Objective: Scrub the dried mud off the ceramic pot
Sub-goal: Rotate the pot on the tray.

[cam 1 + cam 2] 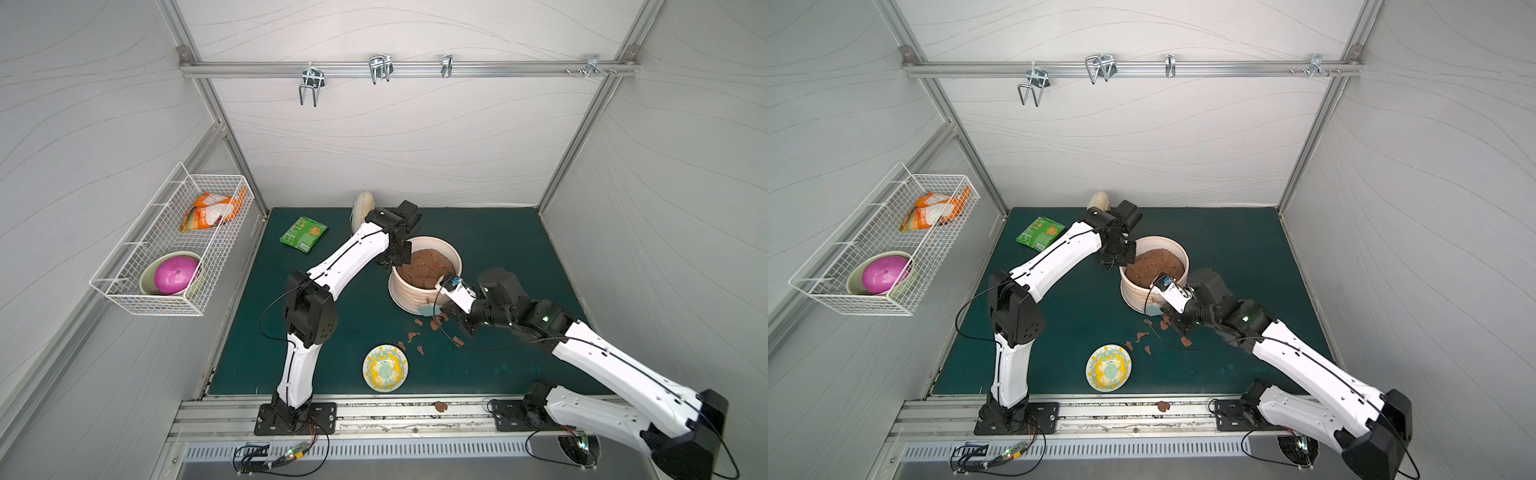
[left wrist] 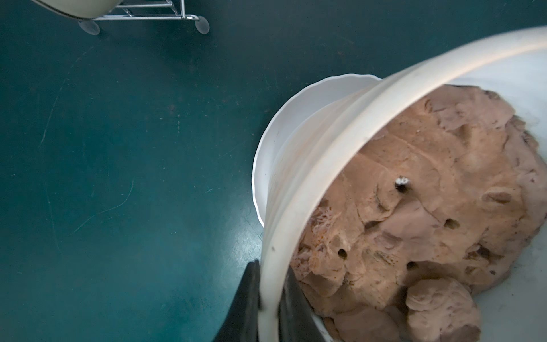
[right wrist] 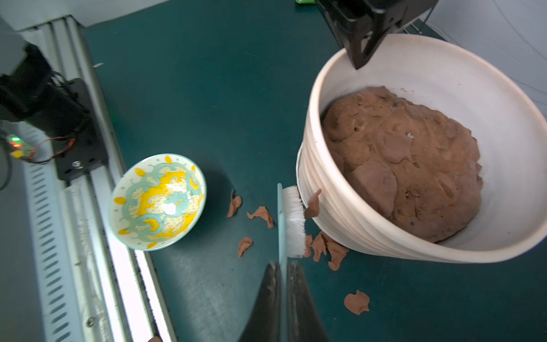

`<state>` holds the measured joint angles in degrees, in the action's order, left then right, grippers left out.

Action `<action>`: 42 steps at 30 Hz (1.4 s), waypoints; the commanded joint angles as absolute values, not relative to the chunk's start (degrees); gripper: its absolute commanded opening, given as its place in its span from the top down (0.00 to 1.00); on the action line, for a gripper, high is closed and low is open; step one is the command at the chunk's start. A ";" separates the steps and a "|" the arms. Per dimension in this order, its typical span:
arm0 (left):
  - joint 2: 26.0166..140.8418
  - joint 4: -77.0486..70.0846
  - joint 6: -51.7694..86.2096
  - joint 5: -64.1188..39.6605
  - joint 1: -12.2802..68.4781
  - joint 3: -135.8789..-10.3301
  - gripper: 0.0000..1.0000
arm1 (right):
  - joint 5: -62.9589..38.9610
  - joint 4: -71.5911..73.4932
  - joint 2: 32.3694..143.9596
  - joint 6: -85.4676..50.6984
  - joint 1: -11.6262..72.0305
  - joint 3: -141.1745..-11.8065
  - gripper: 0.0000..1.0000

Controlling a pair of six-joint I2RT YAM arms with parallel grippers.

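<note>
The ceramic pot [image 1: 409, 293] [image 1: 1136, 296], cream-white and ribbed, stands mid-mat holding a brown soil mass [image 1: 426, 268]. My left gripper [image 2: 270, 268] [image 1: 392, 259] is shut on the pot's far-left rim [image 2: 325, 154], one finger outside and one inside. At the pot's near wall [image 3: 340, 207], my right gripper [image 3: 282, 265] [image 1: 439, 311] is shut on a light-blue brush [image 3: 293, 219]. Its white bristles press the lower wall. One patch of dried mud [image 3: 313, 204] clings to the wall beside the bristles. Several flakes [image 3: 262, 214] [image 1: 413, 336] lie on the mat.
A yellow-patterned dish [image 1: 385, 368] [image 3: 158, 201] sits near the front edge. A green packet [image 1: 303, 233] and a plate in a rack [image 1: 363, 208] are at the back left. A wire basket [image 1: 124, 286] hangs on the left wall. One flake [image 1: 440, 406] lies on the front rail.
</note>
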<state>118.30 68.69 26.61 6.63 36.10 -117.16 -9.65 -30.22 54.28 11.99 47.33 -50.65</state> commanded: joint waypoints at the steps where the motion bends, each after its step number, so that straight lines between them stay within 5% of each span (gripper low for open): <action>1: 119.19 70.17 21.11 3.20 36.66 -120.19 0.86 | -19.03 -28.76 53.97 11.39 47.20 -51.70 1.00; 13: 120.91 68.94 12.43 2.13 35.89 -121.19 0.85 | -16.32 -25.83 63.44 14.11 47.20 -57.87 1.00; 42: 124.09 66.62 -11.84 -3.07 32.43 -122.72 0.77 | 3.90 -46.70 51.50 -9.23 42.55 -52.34 1.00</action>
